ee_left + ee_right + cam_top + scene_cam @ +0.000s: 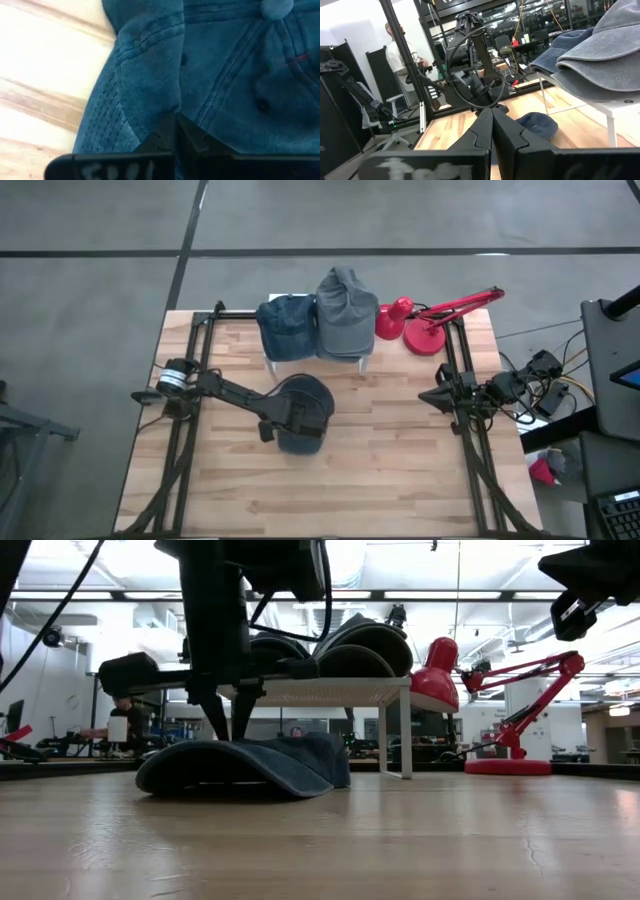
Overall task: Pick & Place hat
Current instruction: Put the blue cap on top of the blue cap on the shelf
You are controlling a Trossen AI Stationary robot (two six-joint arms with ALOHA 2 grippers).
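On the table [400, 460], just in front of the white stand [362, 360], I see the dark blue cap [303, 408] lying flat, my left gripper [175, 131] pinched tight on its fabric. My right gripper [492, 125] waits clenched at the table's right edge, holding nothing.

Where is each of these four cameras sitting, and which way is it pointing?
High: overhead, looking down at the table, both arms.
Low: table height, level past the dark blue cap, arms above.
Left wrist: left gripper shut on the cap's fabric.
Right wrist: right gripper shut, idle, facing the left arm.
All four show that cap.
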